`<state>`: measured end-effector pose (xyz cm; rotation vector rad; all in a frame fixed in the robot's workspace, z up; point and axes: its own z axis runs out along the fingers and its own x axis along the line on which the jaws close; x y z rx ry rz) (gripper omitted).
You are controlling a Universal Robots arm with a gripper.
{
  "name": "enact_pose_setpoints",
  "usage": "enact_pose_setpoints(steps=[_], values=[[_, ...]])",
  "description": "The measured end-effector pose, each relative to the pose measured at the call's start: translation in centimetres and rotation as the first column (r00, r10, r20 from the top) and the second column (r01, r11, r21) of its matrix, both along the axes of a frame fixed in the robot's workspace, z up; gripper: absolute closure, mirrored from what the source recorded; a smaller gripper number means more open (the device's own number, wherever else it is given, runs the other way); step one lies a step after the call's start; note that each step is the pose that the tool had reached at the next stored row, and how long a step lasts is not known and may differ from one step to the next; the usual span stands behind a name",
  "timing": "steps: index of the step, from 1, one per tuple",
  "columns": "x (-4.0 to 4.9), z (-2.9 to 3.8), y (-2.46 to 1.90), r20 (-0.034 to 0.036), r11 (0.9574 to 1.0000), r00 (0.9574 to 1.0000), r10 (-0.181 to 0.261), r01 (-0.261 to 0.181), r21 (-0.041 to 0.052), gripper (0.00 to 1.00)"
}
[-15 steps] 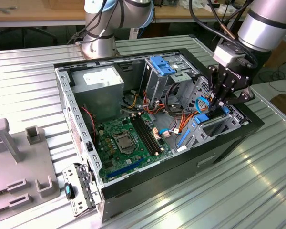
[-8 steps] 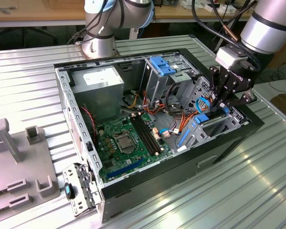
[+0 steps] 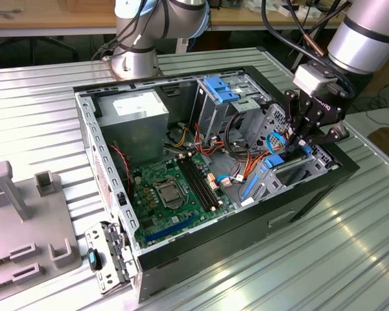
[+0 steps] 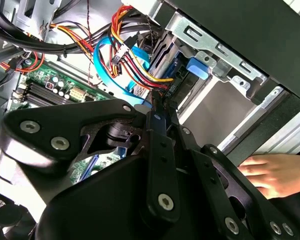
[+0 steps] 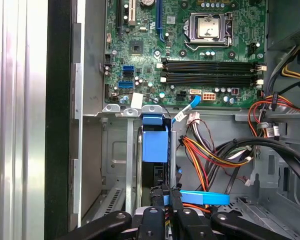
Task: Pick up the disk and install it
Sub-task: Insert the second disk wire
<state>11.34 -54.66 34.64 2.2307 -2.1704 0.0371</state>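
Observation:
The disk point(image 5: 155, 142), a dark drive in a bright blue carrier, stands on edge in the metal drive bay at the front corner of the open computer case. Its blue end tab point(image 4: 197, 67) shows in the second wrist view. My gripper point(image 5: 168, 194) sits right at the disk's near end with its fingers point(image 5: 161, 200) drawn together. I cannot tell whether the tips touch the disk or whether anything is clamped between them. In the exterior view my gripper point(image 3: 292, 144) reaches down into the case at the exterior view's right.
The motherboard point(image 3: 181, 188) lies in the case floor. Bundles of coloured cables point(image 5: 215, 150) and a flat blue cable point(image 5: 205, 197) run beside the bay. A tall cage with a blue bracket point(image 3: 222, 89) stands behind. A person's hand point(image 4: 270, 172) rests at the table's edge.

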Motion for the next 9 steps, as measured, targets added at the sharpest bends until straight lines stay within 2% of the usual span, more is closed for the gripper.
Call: enact_pose_setpoints(steps=[9], values=[[0.0, 0.13, -0.1, 0.0, 1.0, 1.0, 0.0, 0.0, 0.0037, 0.84]])
